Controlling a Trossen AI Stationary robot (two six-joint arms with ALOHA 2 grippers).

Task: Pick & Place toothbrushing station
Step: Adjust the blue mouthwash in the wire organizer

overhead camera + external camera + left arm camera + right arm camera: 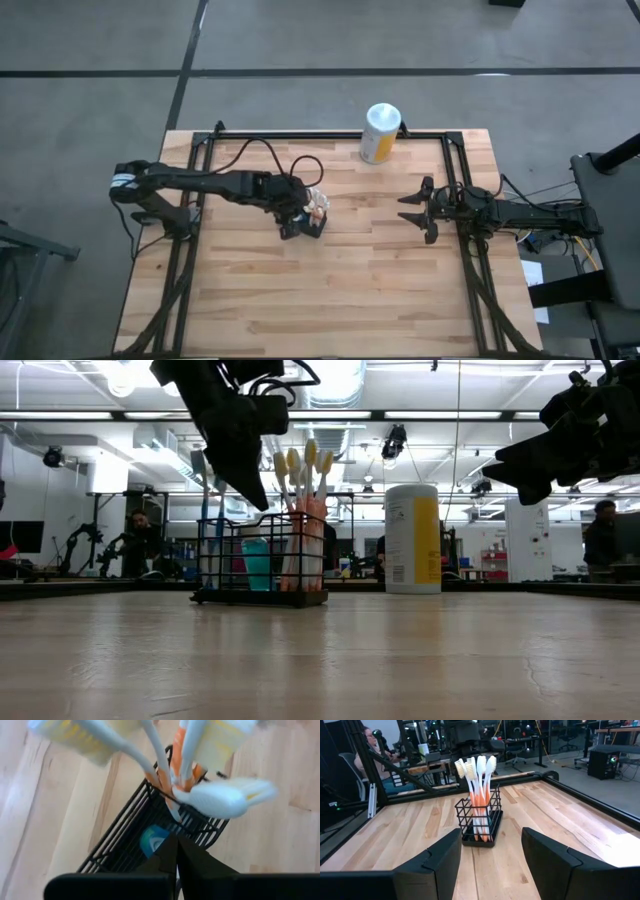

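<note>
The toothbrushing station (pixel 262 560) is a small black wire basket standing on its base left of the table's middle (pixel 303 230). Several white toothbrushes (pixel 476 775) with orange handles stand in it, beside a teal-capped item (pixel 152 840). My left gripper (pixel 261 503) is shut. It slants down from the table's left, its tips at the basket's upper rim (pixel 174 839). My right gripper (pixel 412 208) waits at the table's right side. It is level and open, and it faces the basket from a distance (pixel 490 834). My left gripper's shut fingertips (pixel 168 851) stand right at the basket's top rim wire (pixel 159 790), slanting down from the table's left. Whether they touch or pinch the wire, I cannot tell. The basket stands upright on the table.
A white-topped canister with a yellow label (pixel 380 132) (pixel 412 538) stands at the table's far edge, right of the basket. Black frame rails (pixel 200 180) run along the table's left, far and right sides. Bare wood (pixel 330 300) lies in front of the basket.
</note>
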